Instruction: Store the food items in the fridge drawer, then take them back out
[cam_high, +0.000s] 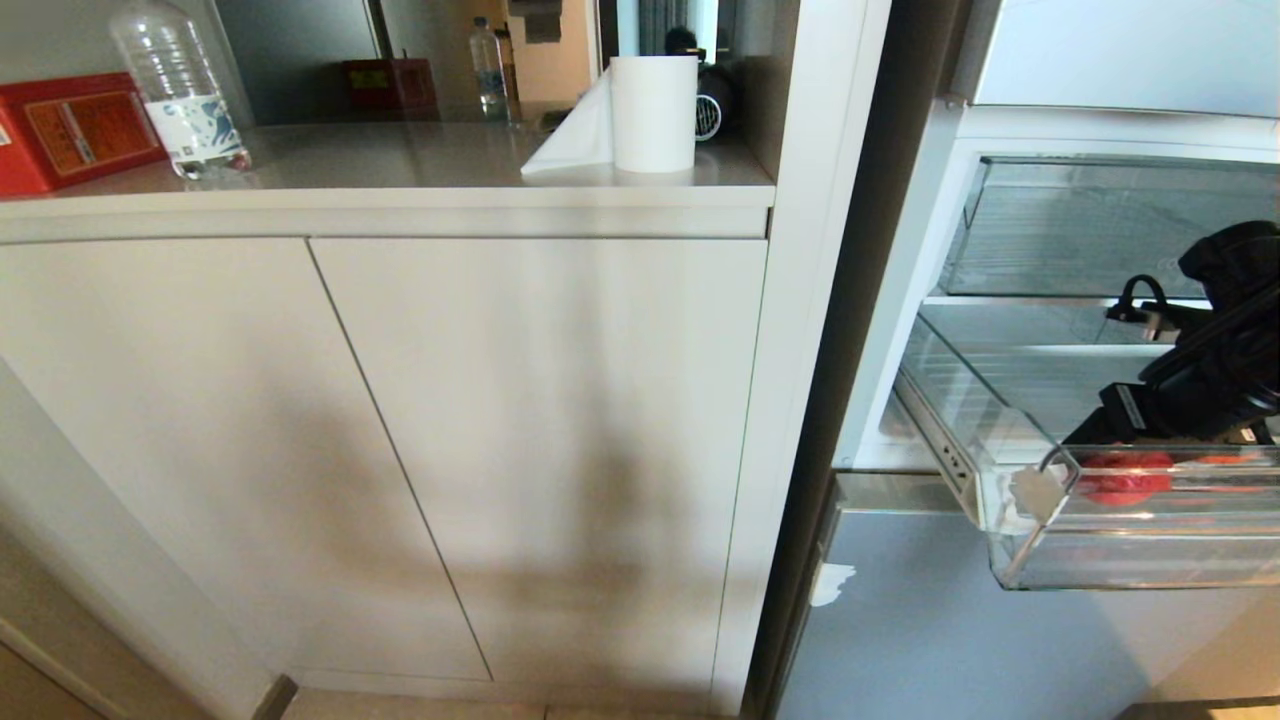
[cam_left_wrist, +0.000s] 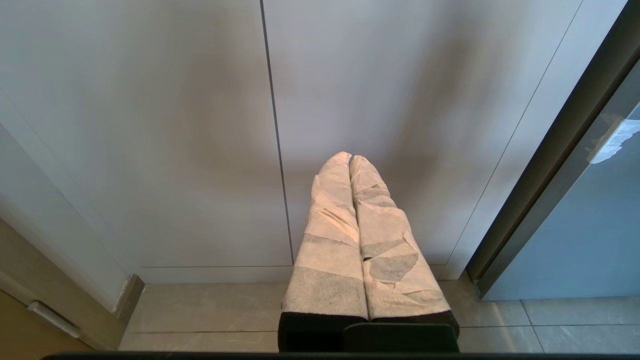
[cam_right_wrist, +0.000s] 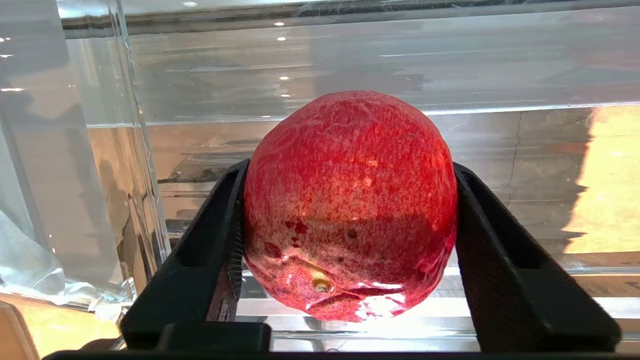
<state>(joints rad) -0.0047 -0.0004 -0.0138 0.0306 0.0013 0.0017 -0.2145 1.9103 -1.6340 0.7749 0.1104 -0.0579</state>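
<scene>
Fruit: the red fruit (cam_right_wrist: 350, 205) sits inside the clear fridge drawer (cam_high: 1140, 565), near its front wall; in the head view I see it only as a red shape (cam_high: 1128, 477) behind the clear plastic.
My right gripper: my right gripper (cam_right_wrist: 350, 220) is down in the drawer, with 1 black finger (cam_right_wrist: 220, 240) against each side of the fruit. It looks clamped on it, but I cannot judge how firm the grip is.
My left gripper: my left gripper (cam_left_wrist: 352, 165) is parked low in front of the white cabinet doors (cam_left_wrist: 150, 125), its 2 wrapped fingers pressed together, holding nothing.
Risk 1: the skin is smooth and round, so if my hold is light the fruit may slip out when I lift, and roll along the drawer floor.
Risk 2: the drawer's front lip is close, so a lift that goes forward too early may knock the fruit or my fingers on it.
Risk 3: too hard a squeeze may bruise the fruit.
Hidden: the underside of the fruit, so I cannot tell if it rests on the drawer floor or is already off it.
Cut off: the right part of the drawer is outside the head view, so I cannot say if other food lies there.
Hard to read: an orange-red streak (cam_high: 1225, 462) beside the fruit may be only a reflection.
</scene>
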